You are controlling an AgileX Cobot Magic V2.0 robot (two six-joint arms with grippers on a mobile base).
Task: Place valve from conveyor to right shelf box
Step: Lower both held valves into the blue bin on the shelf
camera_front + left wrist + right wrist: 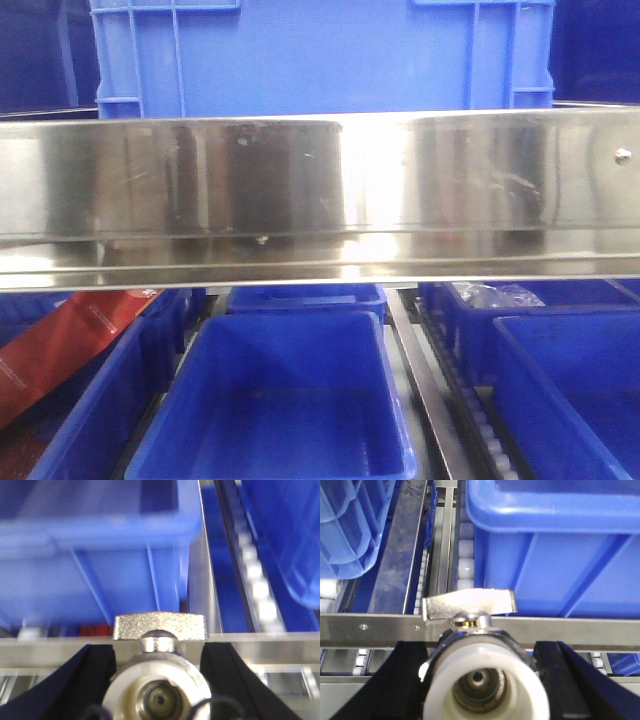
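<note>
Inside left blue bin, red packet

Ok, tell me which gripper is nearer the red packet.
Left, probably. The red packet shows just past the rail facing the left gripper; the right gripper faces blue boxes, nothing red. Both grip valves.

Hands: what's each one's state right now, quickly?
Left hand: closed, holding the bare metal valve.
Right hand: closed, holding the white-capped valve.
</note>
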